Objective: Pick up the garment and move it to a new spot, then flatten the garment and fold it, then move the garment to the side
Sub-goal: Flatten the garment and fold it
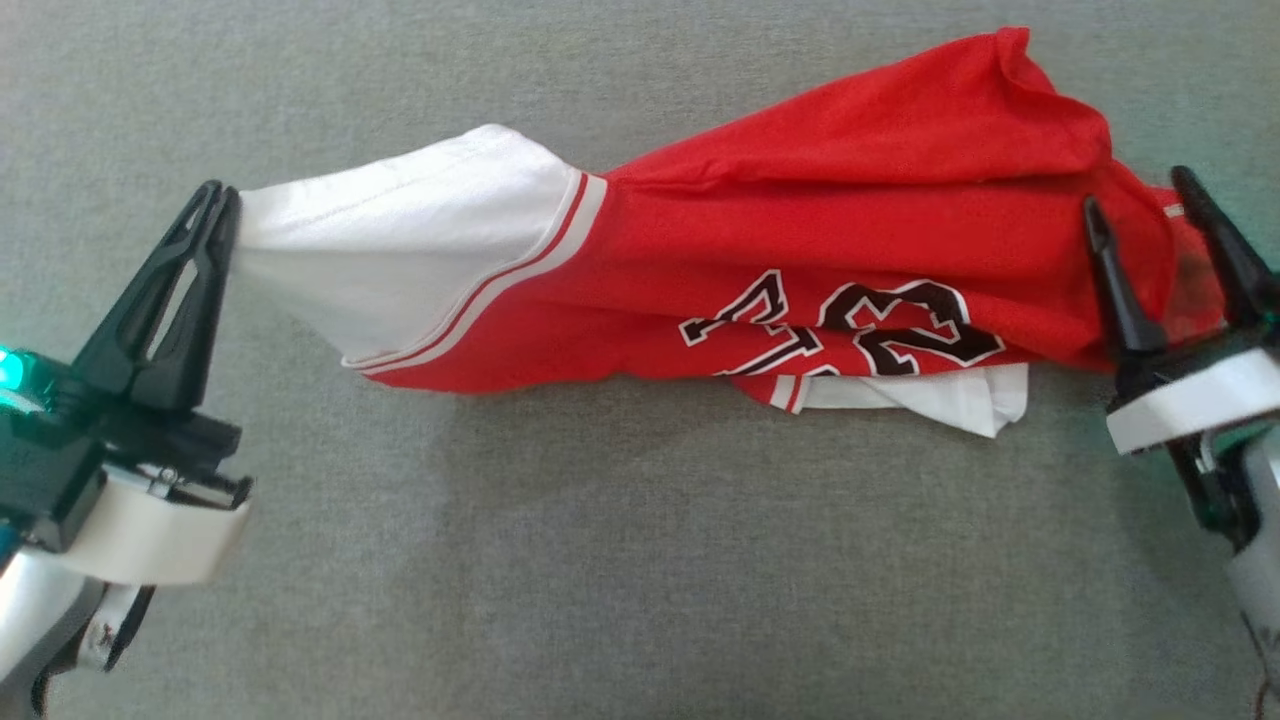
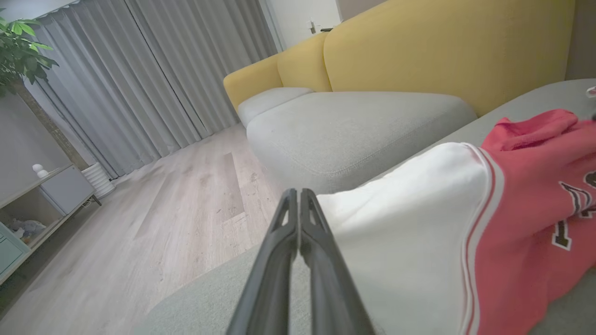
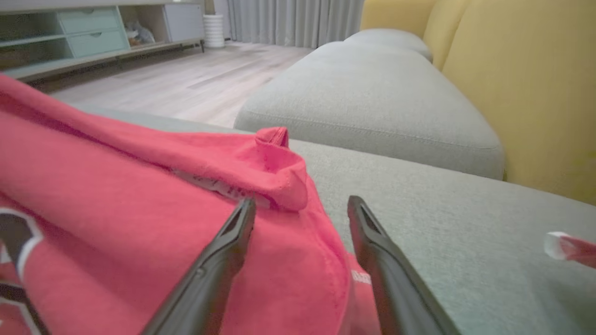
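Here, a red jersey-style garment (image 1: 800, 230) with white sleeves and a black-and-white number lies bunched lengthwise across a grey sofa seat (image 1: 600, 580). It stretches between my two tools.

My left tool (image 1: 222, 195) is pinched fully closed on the edge of one white sleeve (image 1: 400, 250) and lifts that end slightly off the seat. My right tool (image 1: 1137, 190) stands spread wide at the opposite red end. One finger is over the cloth and the other is just beside its edge, so fabric sits between them, but nothing is gripped.

As I judge it, the flattening step is only beginning. The body is creased and doubled over itself, and a second white sleeve is tucked underneath near the front edge. Spreading it flat, folding it and moving it to the side all remain. Whether the first move to a new spot is finished, I cannot tell.

Across the wooden floor stands a low shelf unit (image 2: 42, 195). One open compartment holds some soft-looking items (image 2: 25, 228), too small to identify.
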Tool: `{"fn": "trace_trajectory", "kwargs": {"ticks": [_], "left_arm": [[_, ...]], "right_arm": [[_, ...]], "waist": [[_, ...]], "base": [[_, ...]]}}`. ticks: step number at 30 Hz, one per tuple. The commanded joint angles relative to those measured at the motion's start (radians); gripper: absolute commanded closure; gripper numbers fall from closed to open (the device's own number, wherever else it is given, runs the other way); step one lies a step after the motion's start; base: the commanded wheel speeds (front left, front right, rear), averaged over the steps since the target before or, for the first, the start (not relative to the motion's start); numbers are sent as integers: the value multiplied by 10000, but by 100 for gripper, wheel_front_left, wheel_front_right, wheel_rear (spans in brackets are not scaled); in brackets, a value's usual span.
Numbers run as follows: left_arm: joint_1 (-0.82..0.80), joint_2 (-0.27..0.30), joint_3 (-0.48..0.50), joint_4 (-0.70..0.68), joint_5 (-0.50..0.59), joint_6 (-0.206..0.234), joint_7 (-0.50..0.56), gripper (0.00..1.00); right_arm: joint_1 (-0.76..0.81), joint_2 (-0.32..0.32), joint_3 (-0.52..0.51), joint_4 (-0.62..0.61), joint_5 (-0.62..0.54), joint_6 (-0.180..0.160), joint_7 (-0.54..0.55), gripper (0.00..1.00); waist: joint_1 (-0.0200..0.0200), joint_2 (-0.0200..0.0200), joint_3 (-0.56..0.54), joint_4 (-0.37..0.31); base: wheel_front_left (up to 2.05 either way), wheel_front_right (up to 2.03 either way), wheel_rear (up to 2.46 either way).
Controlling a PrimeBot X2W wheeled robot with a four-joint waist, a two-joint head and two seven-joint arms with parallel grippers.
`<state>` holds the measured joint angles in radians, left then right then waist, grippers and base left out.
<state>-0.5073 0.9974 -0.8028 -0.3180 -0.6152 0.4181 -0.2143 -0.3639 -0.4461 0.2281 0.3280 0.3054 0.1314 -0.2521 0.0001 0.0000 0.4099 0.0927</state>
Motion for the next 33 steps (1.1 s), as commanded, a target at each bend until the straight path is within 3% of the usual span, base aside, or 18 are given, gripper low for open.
{"fn": "trace_trajectory", "kwargs": {"ticks": [1, 9, 10, 11, 12, 13, 18, 24, 29, 33], "left_arm": [[-334, 532, 639, -93, 1, -37, -122, 100], [-599, 293, 547, 83, 147, -250, -170, 100], [-626, 279, 539, 101, 157, -274, -172, 100], [-651, 273, 531, 119, 167, -296, -170, 100], [-678, 272, 527, 135, 175, -315, -162, 100], [-711, 279, 530, 153, 182, -335, -153, 100], [-924, 323, 523, 200, 305, -440, -92, 100], [-1470, 374, 584, 267, 570, -710, -59, 100], [-2422, 469, 749, 463, 969, -1208, -26, 100], [-3901, 267, 934, 839, 1403, -1985, 14, 100]], "right_arm": [[-115, -303, 277, -89, 118, -7, 32, 0], [-1486, -788, 1737, 1163, 865, -7, 176, 0], [-1619, -813, 1901, 1226, 936, -7, 161, 16], [-1741, -831, 2061, 1283, 1023, -7, 146, 53], [-1854, -843, 2213, 1340, 1131, -7, 132, 70], [-1967, -854, 2389, 1373, 1268, -7, 115, 100], [-2650, -1106, 2965, 1679, 1576, -7, 21, 100], [-3312, -1272, 2579, 1792, 1629, -7, -80, 100], [-3832, -1496, 1812, 1449, 1663, -7, -92, 100], [-4520, -1916, 1341, 1110, 1619, -7, -94, 100]], "waist": [[-1, 0, 43, 67], [-1, 0, 188, 344], [-1, 0, 196, 363], [-1, 0, 196, 378], [-1, 0, 188, 388], [-1, 0, 177, 394], [-1, 0, 82, 366], [-1, 0, -146, 270], [-1, 0, -374, 130], [-1, 0, -615, -57]], "base": [[0, 0, 0], [0, 0, 0], [0, 0, 0], [0, 0, 0], [0, 0, 0], [0, 0, 0], [0, 0, 0], [0, 0, 0], [0, 0, 0], [0, 0, 0]]}}
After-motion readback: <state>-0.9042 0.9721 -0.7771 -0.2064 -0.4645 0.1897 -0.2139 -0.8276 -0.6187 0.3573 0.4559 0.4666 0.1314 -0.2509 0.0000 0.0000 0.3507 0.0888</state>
